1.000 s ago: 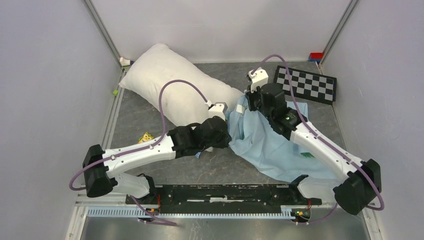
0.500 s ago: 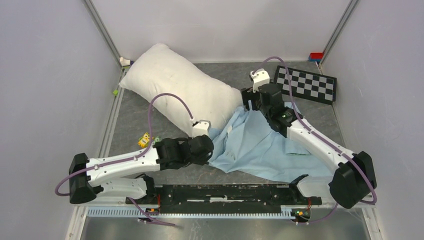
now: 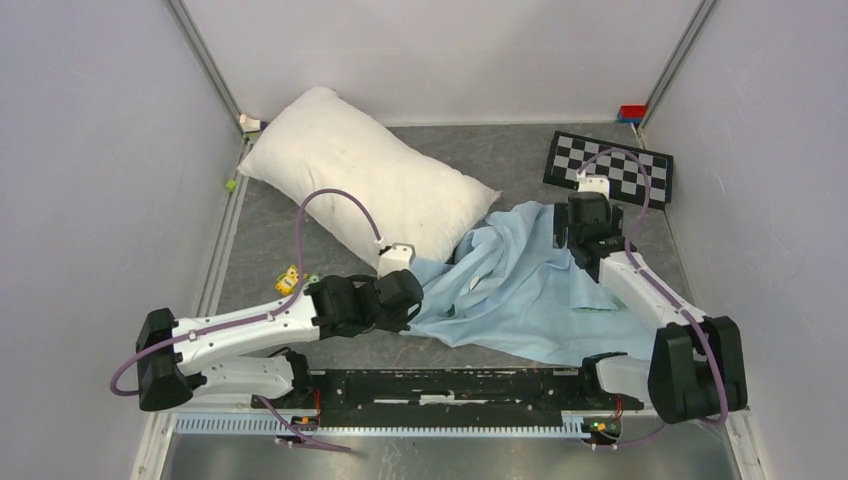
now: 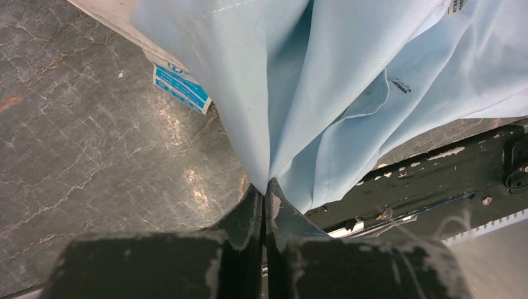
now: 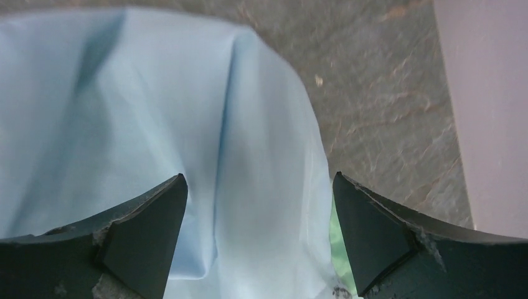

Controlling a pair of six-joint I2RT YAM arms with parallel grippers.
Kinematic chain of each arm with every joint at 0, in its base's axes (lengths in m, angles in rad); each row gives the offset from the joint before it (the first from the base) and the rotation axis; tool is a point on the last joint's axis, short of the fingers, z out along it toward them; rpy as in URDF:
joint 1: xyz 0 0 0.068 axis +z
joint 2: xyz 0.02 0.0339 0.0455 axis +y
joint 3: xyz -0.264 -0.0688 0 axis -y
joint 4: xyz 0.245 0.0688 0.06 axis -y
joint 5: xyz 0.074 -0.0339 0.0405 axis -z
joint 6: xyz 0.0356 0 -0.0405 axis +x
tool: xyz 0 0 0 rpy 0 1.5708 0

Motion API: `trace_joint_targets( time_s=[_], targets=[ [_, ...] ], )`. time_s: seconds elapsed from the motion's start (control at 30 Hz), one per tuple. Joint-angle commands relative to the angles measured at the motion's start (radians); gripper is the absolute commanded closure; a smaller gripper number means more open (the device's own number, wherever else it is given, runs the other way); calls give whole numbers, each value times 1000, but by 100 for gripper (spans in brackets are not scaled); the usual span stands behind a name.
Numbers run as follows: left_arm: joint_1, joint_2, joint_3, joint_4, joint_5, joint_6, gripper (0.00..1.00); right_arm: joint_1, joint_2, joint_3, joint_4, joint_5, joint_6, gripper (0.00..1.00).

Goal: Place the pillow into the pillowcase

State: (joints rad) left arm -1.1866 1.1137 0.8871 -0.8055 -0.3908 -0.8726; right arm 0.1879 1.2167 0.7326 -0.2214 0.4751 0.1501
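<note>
My left gripper was closed on a pillowcase fold; my right gripper hung open, empty. One-point hold could let the opening sag shut.

My grey marbled tabletop carries a black-and-white checkerboard panel far right, a small yellow item left, and a black slotted rail along the near edge.
</note>
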Motion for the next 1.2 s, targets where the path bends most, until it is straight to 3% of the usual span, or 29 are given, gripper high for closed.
trace_joint_targets(
  time_s=[0.0,0.03,0.1,0.17,0.2,0.47,0.57,0.7,0.8,0.9,0.97,1.07,1.17],
  targets=[
    [4,5,8,23,3,23,98,-33,68,-37,56,-10,30,14],
    [3,5,11,23,3,30,98,-43,88,-25,52,-11,29,24],
    [4,2,15,23,6,42,98,-66,101,22,20,1,24,56],
    [4,2,25,22,13,58,98,-81,84,90,-36,45,12,95],
    [5,4,29,22,18,66,98,-85,72,141,-80,83,1,100],
    [-8,41,61,32,189,151,98,-154,39,549,-446,397,-91,100],
    [-51,69,55,58,246,160,98,-173,16,583,-510,448,-83,100],
    [-122,131,30,95,303,154,98,-217,-39,513,-512,461,-80,99],
    [-163,172,-12,154,365,141,97,-225,-60,470,-532,452,-55,67],
    [-201,210,-40,192,386,131,97,-224,-95,465,-526,324,-41,47],
    [-205,222,-59,214,407,121,85,-214,-126,459,-483,171,-39,38],
    [-205,212,-84,247,408,99,49,-83,-154,408,-369,34,-44,25],
    [-204,172,-69,212,328,80,37,104,-127,343,-260,10,-83,18]
  ],
)
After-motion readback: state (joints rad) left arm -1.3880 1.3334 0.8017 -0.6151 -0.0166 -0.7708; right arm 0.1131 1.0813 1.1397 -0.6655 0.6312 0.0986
